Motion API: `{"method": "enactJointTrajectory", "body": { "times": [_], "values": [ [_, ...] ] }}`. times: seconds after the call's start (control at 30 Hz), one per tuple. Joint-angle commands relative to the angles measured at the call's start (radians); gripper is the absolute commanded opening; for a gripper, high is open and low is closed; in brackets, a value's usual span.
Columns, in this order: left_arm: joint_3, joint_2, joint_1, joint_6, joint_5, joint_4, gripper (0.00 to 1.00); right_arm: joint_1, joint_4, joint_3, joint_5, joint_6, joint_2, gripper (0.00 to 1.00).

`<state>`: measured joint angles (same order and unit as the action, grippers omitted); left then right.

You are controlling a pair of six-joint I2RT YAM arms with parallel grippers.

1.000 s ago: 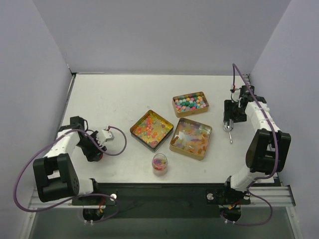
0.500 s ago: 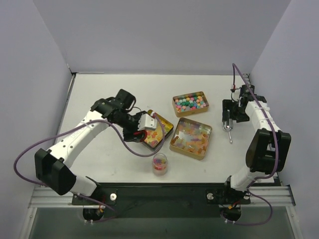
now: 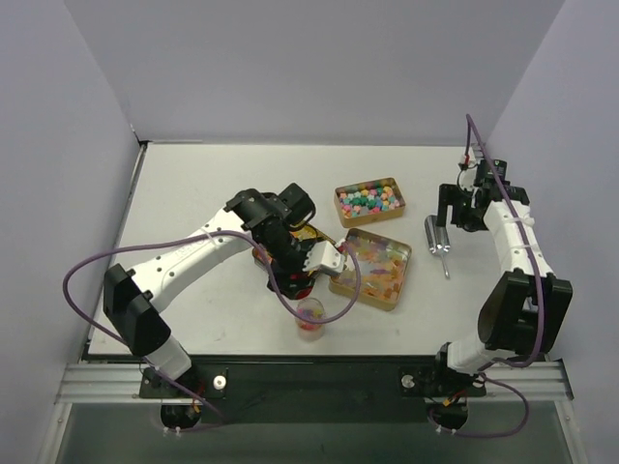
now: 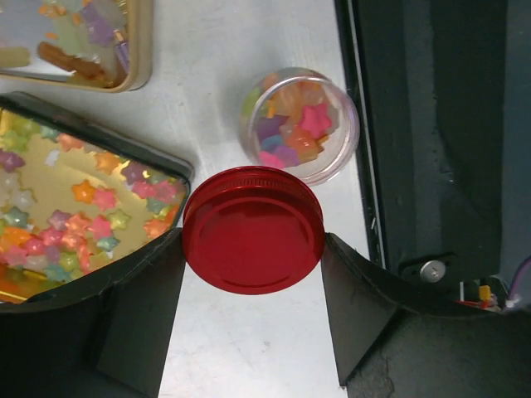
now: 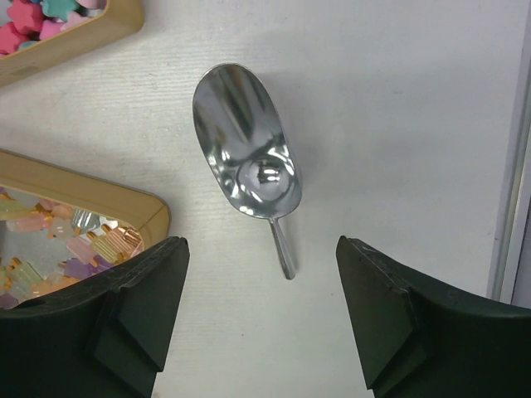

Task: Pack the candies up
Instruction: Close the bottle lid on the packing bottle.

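The candies lie in three tins: small opaque pieces, gummy bits (image 3: pixel 371 268) and stars (image 4: pixel 79 207). More candies fill a small clear jar (image 3: pixel 310 317), also seen in the left wrist view (image 4: pixel 300 124). My left gripper (image 3: pixel 300 282) is shut on a red round lid (image 4: pixel 253 230) and holds it above the table just beside the jar, over the star tin's corner. My right gripper (image 3: pixel 451 215) is open and empty above a metal scoop (image 5: pixel 247 153), which lies on the table with its handle (image 5: pixel 282 249) between the fingers (image 5: pixel 141 298).
The star tin (image 3: pixel 308 235) is mostly hidden under my left arm. The gummy tin's rim (image 5: pixel 99 199) is just left of the scoop. The table's dark front rail (image 4: pixel 431 124) runs close in front of the jar. Walls enclose the table on the left, back and right.
My left arm has swung from the far left of the table to the middle, carrying the red lid up to the jar. My right gripper has drawn back a little from the scoop.
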<state>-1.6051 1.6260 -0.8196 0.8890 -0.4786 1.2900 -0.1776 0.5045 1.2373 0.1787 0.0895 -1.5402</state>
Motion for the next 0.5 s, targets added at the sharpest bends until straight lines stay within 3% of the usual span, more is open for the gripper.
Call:
{"method": "enactJointTrajectory", "body": {
  "times": [0.0, 0.23, 0.47],
  "values": [
    [-0.015, -0.023, -0.099, -0.076, 0.079, 0.029, 0.72, -0.022, 0.025, 0.004, 0.015, -0.002, 0.071, 0.74],
    [0.016, 0.005, -0.193, -0.194, 0.242, -0.073, 0.72, -0.108, 0.026, 0.005, 0.096, -0.053, 0.095, 0.74],
    [0.027, 0.024, -0.251, -0.217, 0.276, -0.104, 0.72, -0.126, 0.017, -0.006, 0.137, -0.070, 0.120, 0.74]
  ]
}}
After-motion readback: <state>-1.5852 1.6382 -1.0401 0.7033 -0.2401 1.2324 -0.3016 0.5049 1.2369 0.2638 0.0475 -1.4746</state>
